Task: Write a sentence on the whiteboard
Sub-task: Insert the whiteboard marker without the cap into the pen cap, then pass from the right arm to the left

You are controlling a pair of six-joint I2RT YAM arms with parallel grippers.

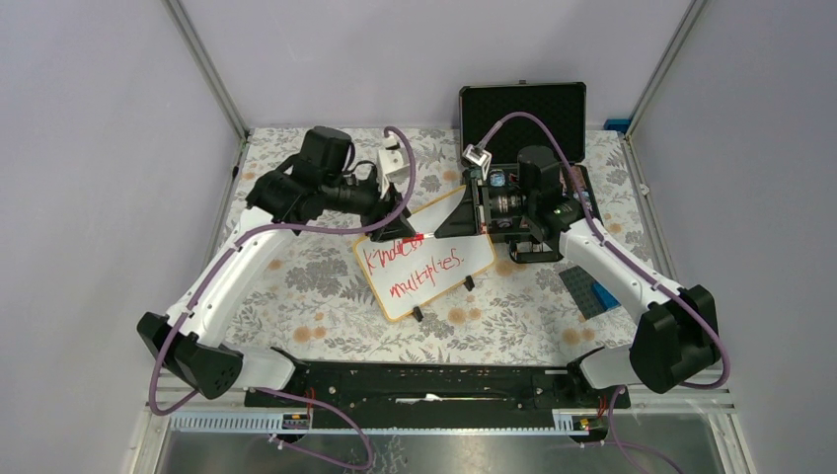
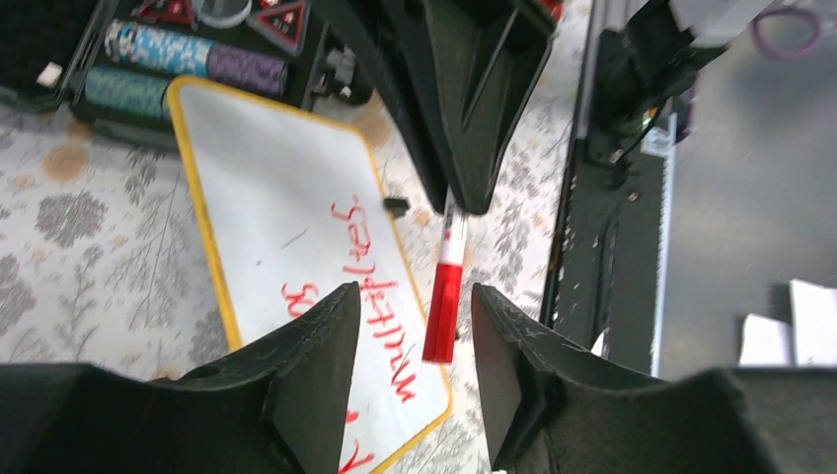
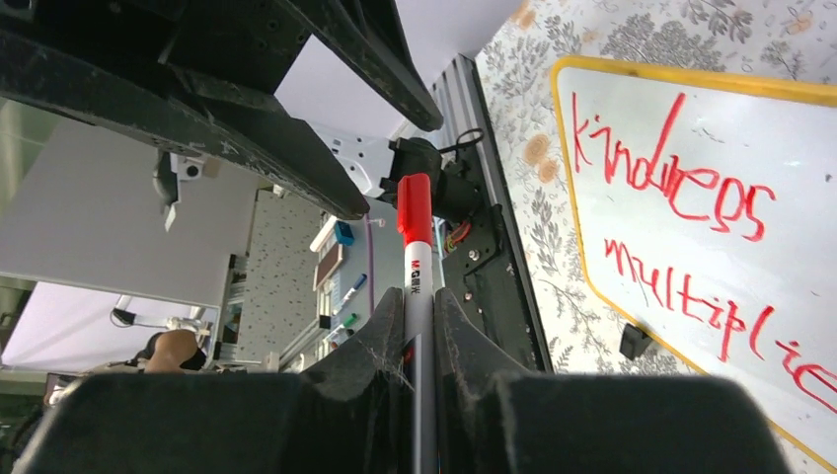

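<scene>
You have plain pale lilac walls (image 1: 89, 148) closing in your floral-clothed bench (image 1: 316, 286) on three sides, with slim aluminium posts (image 1: 205, 69) rising at its far corners.

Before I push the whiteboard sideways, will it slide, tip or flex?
The whiteboard looks thin and rigid, probably light, so it should shift easily. Its small black feet may grip the floral tabletop, so it might pivot rather than slide straight. It sits low, so tipping seems unlikely.
</scene>
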